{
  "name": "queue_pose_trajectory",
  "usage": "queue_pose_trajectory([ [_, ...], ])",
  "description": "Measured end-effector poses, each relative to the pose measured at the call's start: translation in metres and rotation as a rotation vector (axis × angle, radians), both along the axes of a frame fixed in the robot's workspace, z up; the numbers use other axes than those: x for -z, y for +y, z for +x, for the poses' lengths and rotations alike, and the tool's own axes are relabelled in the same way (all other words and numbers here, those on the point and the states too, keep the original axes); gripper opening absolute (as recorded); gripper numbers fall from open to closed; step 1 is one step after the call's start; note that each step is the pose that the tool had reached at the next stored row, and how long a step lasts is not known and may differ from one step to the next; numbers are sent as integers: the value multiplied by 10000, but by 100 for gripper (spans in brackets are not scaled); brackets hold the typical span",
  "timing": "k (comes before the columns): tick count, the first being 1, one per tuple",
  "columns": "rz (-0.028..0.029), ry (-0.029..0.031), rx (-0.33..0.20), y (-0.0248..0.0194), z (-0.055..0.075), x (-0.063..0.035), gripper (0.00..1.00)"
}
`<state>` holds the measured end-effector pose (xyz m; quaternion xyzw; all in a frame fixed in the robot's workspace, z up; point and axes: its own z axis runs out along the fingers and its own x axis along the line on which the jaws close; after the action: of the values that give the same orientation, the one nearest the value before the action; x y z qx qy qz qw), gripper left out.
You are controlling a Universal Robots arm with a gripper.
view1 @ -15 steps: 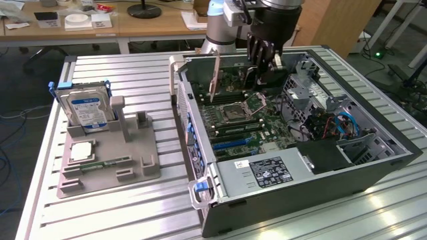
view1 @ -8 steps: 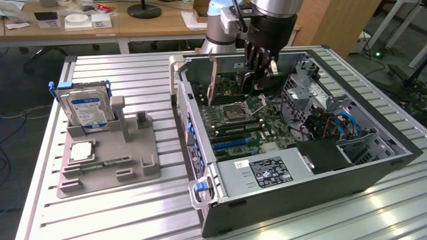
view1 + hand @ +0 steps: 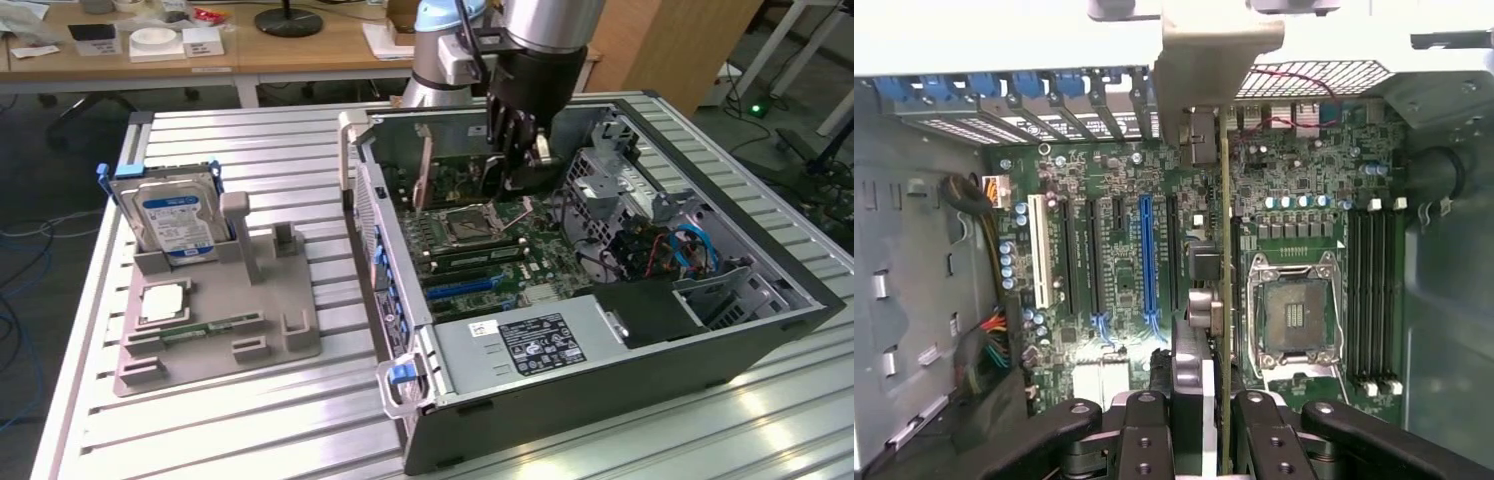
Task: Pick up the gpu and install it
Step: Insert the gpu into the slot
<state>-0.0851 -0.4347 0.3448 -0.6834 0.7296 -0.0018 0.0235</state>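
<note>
1. Clenched: pincer [image 3: 1201, 435] closed from both sides on the gpu [image 3: 1206, 265], gripping the card edge-on between the fingers [image 3: 1144, 440], down inside the open computer case [image 3: 747, 330].
2. Stretching away from the fingertips over the motherboard [image 3: 1114, 270], with the metal bracket [image 3: 1214, 50] at the far end by the case's rear wall. Cannot tell whether seated in a slot or hanging just above one.
3. Flanked on either side of the pincer by the blue slot [image 3: 1147, 260] and the bare CPU socket [image 3: 1294, 310], with memory slots [image 3: 1369, 290] further out on the socket's side.
4. Judged risk: could miss the slot if lowered with the card's edge slightly off line, then jam or scrape the board instead of seating.
5. Could catch the bracket on the rear slot covers [image 3: 984, 125] if tilted, leaving one end high.
6. Could slip in so thin a hold under a downward push. Could also stray onto the exposed socket close beside the pincer and bend contacts.
7. Writing: black label [image 3: 534, 345] on the power supply [image 3: 521, 375], at the end of the case far from the pincer, with white print too small to read.
8. Blue label [image 3: 174, 218] on the hard drive [image 3: 167, 185], outside the case and well apart from the pincer, likewise illegible. No brand made out anywhere.
</note>
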Motion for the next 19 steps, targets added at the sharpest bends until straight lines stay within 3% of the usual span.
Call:
queue_pose_trajectory([
  [5, -1, 1, -2, -4, -7, 91, 28],
  [11, 2, -1, -2, -109, -7, 184, 28],
  [15, 2, 1, -2, -147, -9, 234, 28],
  [19, 1, 1, -66, -153, -9, 304, 28],
])
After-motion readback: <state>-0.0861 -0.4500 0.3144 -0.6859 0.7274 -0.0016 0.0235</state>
